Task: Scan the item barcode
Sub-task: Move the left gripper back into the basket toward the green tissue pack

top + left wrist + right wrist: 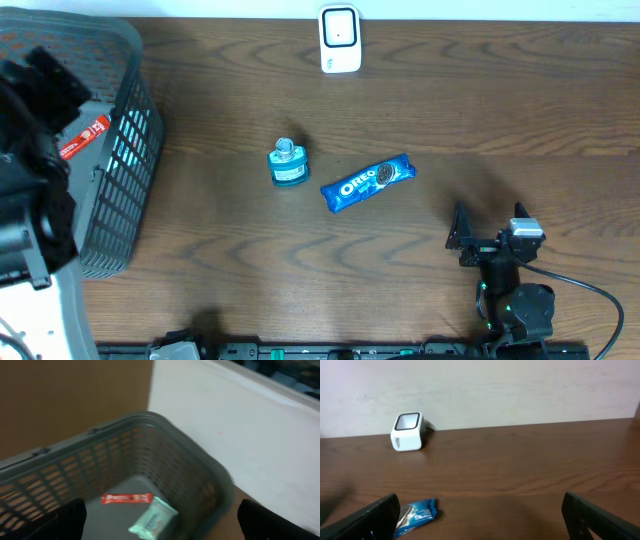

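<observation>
**Ann:** Right gripper (488, 225) sits at the table's (500, 100) five o'clock, fingers spread wide, nothing in them.

**Bo:** The Oreo pack (367, 181) lies flat at its ten o'clock, well apart. A blue bottle (287, 163) stands near the pack's nine.

**Ann:** Barcode scanner (340, 39) at twelve, by the far edge.

**Bo:** Left gripper (160, 527) is wide and empty too, above the grey basket (200, 465), which holds a red bar (126, 498) and a pale packet (152, 519).

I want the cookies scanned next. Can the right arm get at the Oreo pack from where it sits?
Probably yes. The right gripper is open and empty, and only bare table lies between it and the Oreo pack. The blue bottle stands apart, on the pack's far side.
</observation>
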Robot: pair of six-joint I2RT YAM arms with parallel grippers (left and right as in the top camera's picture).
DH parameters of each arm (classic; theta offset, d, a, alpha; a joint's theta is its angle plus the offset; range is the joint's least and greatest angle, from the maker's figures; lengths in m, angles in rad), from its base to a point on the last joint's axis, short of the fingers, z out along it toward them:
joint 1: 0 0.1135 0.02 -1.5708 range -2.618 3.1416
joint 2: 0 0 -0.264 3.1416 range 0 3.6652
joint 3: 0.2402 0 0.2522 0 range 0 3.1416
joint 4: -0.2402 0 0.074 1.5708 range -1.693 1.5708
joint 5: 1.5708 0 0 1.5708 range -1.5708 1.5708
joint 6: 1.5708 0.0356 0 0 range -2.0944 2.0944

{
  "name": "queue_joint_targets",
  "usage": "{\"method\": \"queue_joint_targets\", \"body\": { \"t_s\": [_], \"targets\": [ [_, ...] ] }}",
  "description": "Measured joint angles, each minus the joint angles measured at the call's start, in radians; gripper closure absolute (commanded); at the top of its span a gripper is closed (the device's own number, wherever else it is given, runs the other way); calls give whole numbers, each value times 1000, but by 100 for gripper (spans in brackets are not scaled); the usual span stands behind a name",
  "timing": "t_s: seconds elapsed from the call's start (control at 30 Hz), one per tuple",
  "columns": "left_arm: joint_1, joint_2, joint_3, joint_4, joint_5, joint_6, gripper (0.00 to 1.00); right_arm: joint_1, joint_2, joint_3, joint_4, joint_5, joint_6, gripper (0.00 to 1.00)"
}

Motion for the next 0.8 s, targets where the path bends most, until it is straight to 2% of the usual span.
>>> {"method": "queue_joint_targets", "body": {
  "t_s": [0.27,0.4,0.57,0.8],
  "targets": [
    [83,131,0,-5,0,-17,3,0,0,0,0,0,0,1],
    [122,249,0,-32,0,-65,3,0,0,0,0,0,0,1],
    [188,395,0,-76,0,-171,3,0,0,0,0,0,0,1],
    [252,566,0,-93,0,-397,3,0,0,0,0,0,0,1]
  ]
}}
